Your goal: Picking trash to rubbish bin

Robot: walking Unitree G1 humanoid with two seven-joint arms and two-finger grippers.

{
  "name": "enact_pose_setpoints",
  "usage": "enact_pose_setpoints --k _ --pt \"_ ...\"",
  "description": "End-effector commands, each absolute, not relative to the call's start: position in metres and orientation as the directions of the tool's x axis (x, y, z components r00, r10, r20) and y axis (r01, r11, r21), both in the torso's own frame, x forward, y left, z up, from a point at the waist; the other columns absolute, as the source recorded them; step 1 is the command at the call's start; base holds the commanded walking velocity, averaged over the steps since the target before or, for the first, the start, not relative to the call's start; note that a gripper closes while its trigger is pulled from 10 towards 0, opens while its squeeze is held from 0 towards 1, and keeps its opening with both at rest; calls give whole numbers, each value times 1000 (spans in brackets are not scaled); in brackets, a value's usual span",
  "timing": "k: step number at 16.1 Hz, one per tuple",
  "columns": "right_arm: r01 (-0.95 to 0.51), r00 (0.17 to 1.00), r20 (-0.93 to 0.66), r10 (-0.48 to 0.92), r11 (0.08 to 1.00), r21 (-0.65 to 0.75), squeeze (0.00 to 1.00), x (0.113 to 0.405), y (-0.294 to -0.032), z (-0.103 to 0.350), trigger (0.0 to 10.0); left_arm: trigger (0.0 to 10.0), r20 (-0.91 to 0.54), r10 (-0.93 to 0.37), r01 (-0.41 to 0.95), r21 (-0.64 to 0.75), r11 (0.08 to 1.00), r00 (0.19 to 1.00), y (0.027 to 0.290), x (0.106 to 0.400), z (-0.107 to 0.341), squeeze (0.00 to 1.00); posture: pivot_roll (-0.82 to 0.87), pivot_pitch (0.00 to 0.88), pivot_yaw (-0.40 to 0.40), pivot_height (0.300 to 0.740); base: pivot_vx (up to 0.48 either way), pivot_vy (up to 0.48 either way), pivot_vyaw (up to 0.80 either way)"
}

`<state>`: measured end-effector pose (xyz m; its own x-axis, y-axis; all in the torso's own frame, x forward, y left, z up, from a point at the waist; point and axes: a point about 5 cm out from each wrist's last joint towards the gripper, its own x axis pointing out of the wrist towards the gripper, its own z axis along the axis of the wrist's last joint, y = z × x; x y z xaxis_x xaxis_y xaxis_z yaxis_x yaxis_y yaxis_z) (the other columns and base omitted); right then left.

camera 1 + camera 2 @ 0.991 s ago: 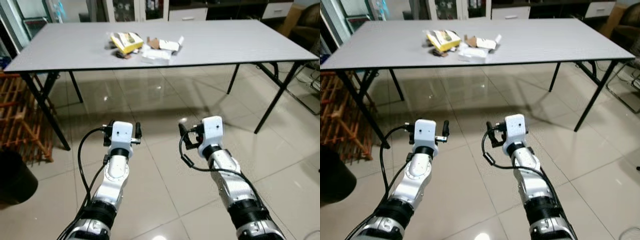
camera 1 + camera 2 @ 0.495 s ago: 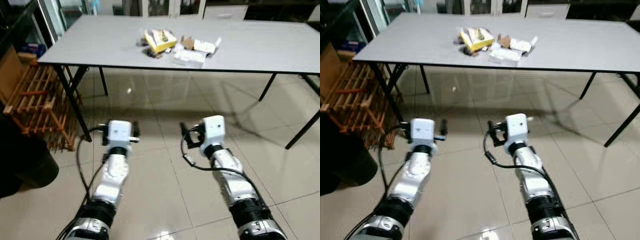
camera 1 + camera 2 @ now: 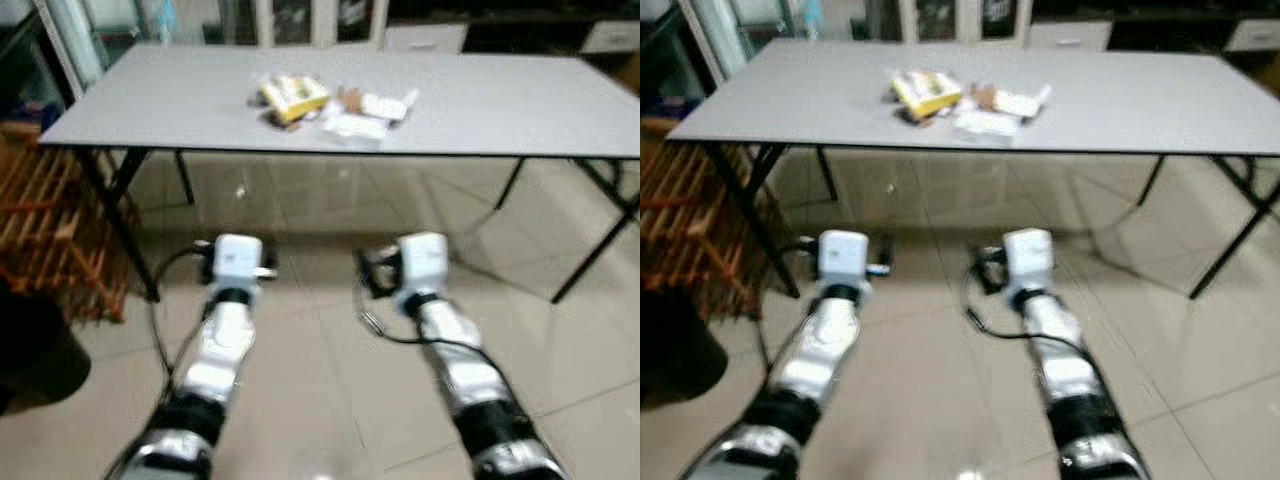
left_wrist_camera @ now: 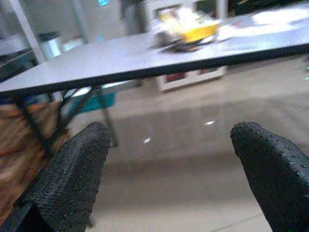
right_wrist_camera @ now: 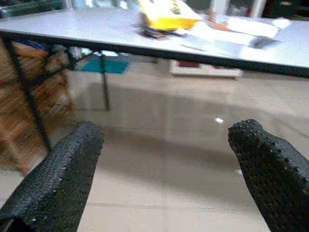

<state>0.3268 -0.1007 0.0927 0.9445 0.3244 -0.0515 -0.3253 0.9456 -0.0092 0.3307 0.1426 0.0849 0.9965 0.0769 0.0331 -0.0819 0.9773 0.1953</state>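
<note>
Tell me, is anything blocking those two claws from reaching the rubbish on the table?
Nothing visible does. The left end effector and right end effector are both open, with bare tiled floor stretching ahead to the table holding the trash pile.

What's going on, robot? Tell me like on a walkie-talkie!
Both grippers open, empty, left and right held out at about table height. Trash pile on the grey table ahead, untouched. Dark bin at my left. Nothing blocking.
</note>
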Motion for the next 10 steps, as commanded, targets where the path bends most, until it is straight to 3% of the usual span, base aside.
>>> enact_pose_setpoints --k 1,7,10 --pt "-310 950 -47 309 950 -27 0 328 -110 94 10000 10000 29 73 -77 191 978 997 135 331 85 0 22 28 1 740 296 0 681" --pt "-316 948 -52 314 948 -26 0 327 -110 93 10000 10000 27 82 -86 195 977 996 137 331 85 0 23 34 0 740 299 0 685" --pt "-315 948 -53 313 949 -21 0 327 -110 93 10000 10000 26 89 -92 196 976 996 137 331 85 0 22 35 0 740 300 0 0"
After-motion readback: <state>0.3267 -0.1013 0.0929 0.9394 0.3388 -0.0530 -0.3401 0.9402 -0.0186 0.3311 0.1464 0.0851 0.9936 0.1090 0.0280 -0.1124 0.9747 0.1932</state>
